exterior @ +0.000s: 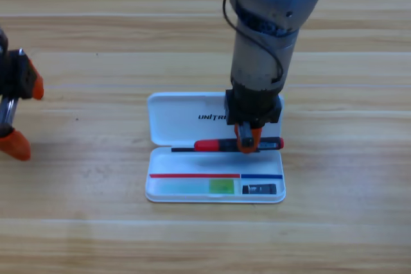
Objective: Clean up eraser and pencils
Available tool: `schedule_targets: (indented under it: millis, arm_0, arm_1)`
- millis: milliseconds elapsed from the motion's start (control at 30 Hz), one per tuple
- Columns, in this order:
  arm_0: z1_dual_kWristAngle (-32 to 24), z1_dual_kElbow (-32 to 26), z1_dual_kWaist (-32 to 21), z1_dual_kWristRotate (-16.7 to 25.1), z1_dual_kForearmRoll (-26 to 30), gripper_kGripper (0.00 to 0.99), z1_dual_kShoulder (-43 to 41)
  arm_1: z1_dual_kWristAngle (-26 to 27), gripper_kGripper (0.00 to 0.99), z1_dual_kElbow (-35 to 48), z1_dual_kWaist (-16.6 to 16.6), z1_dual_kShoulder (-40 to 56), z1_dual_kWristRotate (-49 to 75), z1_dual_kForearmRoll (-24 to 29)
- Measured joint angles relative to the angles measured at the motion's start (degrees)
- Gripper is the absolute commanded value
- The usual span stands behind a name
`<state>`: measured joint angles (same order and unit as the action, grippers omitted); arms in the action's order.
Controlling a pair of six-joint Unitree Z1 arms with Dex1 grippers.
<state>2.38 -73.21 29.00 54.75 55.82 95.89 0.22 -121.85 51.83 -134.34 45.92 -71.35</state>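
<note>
We see the right gripper [248,143] pinching the black pencil [221,145] over the case [168,120]. The eraser [259,189] and green pencil [196,187] lie inside. Next, we think it lowers and lets go. The left gripper [16,110] moves away to the left, open.

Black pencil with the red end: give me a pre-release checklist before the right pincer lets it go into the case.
1. Right pincer clamps the slim black pencil with the red end: ok.
2. Pencil over the open white plastic case, near its hinge line: ok.
3. Pencil lengthwise with the tray: ok.
4. Pale translucent pencil with the green end already in the tray: ok.
5. Small black rectangular eraser already in the tray: ok.
6. Left pincer away at the picture's left edge: ok.
</note>
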Motion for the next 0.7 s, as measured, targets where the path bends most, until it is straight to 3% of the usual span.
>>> schedule_targets:
  millis: [567, 600, 667, 700]
  arm_0:
    - [-0.6, 3.0, -0.2, 0.0, -4.6, 0.99, 0.0]
    - [-0.6, 3.3, -0.2, 0.0, -4.7, 0.99, 0.0]
    - [-0.6, 3.6, -0.2, 0.0, -4.7, 0.99, 0.1]
    - [-0.6, 3.7, -0.2, 0.0, -4.7, 0.99, 0.1]
  arm_1:
    - [0.0, 0.0, -2.8, 1.0, -3.7, -1.4, -0.5]
    - [0.0, 0.267, -3.1, 1.0, -3.7, -1.6, -0.5]
    - [0.0, 0.899, -3.5, 1.0, -3.7, -2.0, -0.5]
    - [0.0, 0.977, -3.7, 1.0, -3.7, -2.3, -0.5]
